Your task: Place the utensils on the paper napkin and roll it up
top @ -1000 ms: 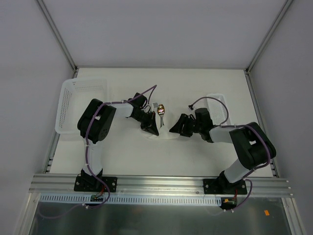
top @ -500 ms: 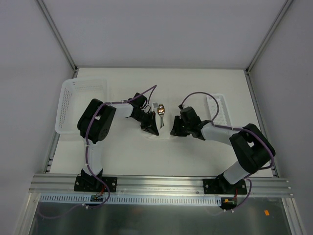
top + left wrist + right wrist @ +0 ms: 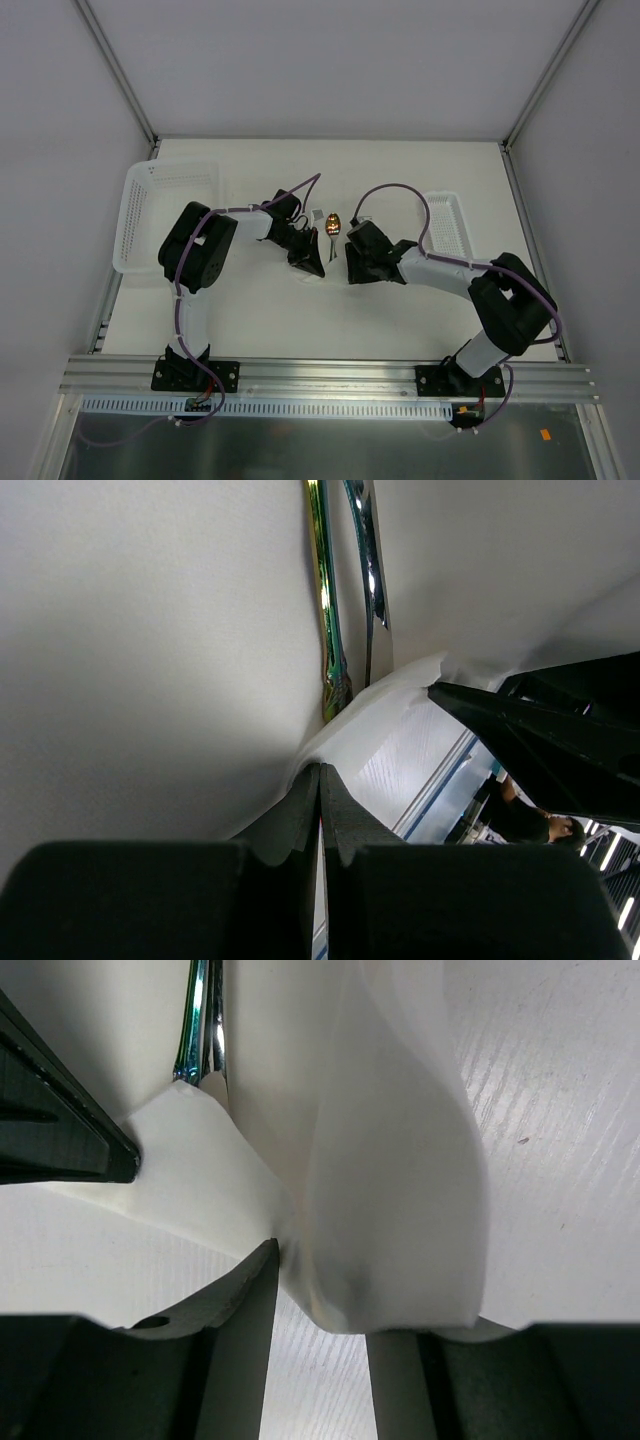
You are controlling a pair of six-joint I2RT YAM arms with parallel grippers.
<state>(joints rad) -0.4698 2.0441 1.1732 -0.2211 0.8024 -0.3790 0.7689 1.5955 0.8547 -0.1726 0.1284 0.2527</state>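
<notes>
A white table inside a grey-walled enclosure is carrying the work, and both arms are reaching in toward its middle. The spoon is lying with its gold bowl pointing to the far side, its long axis running back toward the arm bases, the handle passing under the raised paper napkin between the two grippers. In the left wrist view two slim handles of the utensils are lying side by side and parallel, their near ends slipping beneath the lifted napkin edge; which one is the fork is hard to tell there.

The left gripper is pinching that edge with its fingers pressed together. The right gripper is closing on a bunched fold of the napkin, its fingers still partly open around the paper.

A large white perforated basket is sitting at the far left, showing its dotted floor, and a narrower basket is standing at the right behind the right arm, both well apart from the napkin
</notes>
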